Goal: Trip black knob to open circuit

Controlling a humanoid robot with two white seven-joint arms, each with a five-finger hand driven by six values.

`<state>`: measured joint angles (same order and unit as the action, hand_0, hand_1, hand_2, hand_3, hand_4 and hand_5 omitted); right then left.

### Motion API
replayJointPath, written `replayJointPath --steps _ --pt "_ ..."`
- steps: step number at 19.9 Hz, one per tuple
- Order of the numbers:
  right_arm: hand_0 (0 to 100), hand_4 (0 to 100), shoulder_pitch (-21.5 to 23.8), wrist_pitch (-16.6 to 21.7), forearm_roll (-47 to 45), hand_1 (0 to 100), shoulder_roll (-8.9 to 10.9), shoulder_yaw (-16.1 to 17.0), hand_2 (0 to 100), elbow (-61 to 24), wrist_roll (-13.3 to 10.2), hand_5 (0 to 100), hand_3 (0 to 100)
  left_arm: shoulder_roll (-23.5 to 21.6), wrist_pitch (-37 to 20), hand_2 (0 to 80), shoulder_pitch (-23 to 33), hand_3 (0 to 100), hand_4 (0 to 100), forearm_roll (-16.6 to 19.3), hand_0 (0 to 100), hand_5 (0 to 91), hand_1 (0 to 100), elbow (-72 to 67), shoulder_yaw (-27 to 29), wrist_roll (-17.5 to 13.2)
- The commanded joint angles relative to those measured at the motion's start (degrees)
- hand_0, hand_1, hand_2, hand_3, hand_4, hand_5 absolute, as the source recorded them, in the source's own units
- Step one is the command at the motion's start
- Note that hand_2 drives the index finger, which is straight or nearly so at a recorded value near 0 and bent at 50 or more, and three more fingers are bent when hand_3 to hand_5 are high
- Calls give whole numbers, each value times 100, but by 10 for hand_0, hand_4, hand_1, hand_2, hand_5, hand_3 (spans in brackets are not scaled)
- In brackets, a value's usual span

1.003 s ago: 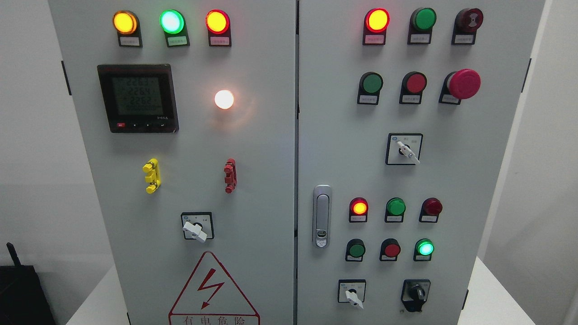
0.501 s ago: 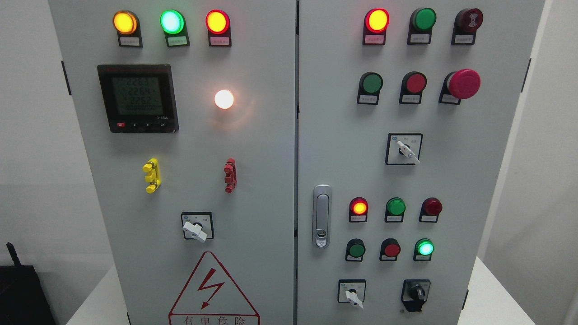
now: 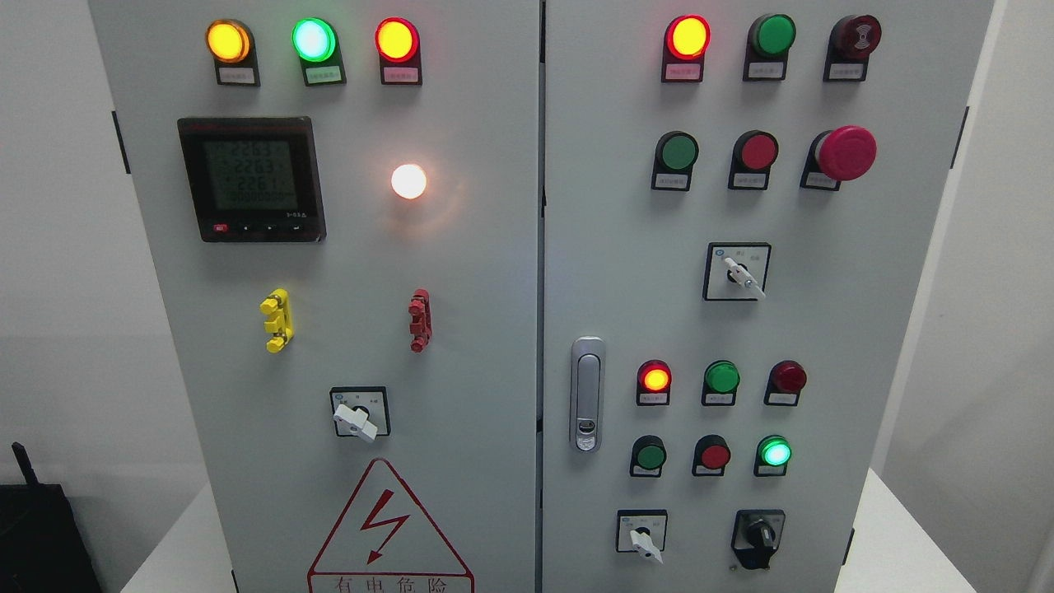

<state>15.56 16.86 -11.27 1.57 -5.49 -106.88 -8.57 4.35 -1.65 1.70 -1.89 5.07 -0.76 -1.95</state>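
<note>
The black knob point(image 3: 758, 537) sits at the lower right of the grey control cabinet's right door point(image 3: 626, 247), in a black housing, with its pointer roughly upright. A lit green lamp point(image 3: 775, 453) is just above it. Neither of my hands nor arms shows in the head view.
A white-handled selector switch point(image 3: 644, 538) is left of the black knob, another point(image 3: 745, 277) higher up, a third point(image 3: 356, 422) on the left door. A red mushroom button point(image 3: 845, 152) juts out at upper right. A silver door latch point(image 3: 587, 394) is mid-cabinet. A black box point(image 3: 41, 535) stands at lower left.
Only the digits on the meter display have flickered. Nothing else has moved.
</note>
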Motion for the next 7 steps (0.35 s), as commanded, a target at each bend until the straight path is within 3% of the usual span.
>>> replayJointPath --steps 1,7 --pt "10 34 -9 72 -16 0 1 39 0 -158 39 0 108 5 7 0 -3 0 0 -14 120 0 389 -6 5 2" --pt "7 22 18 72 -16 0 1 39 0 -158 39 0 98 5 7 0 -3 0 0 -14 120 0 389 -6 5 2"
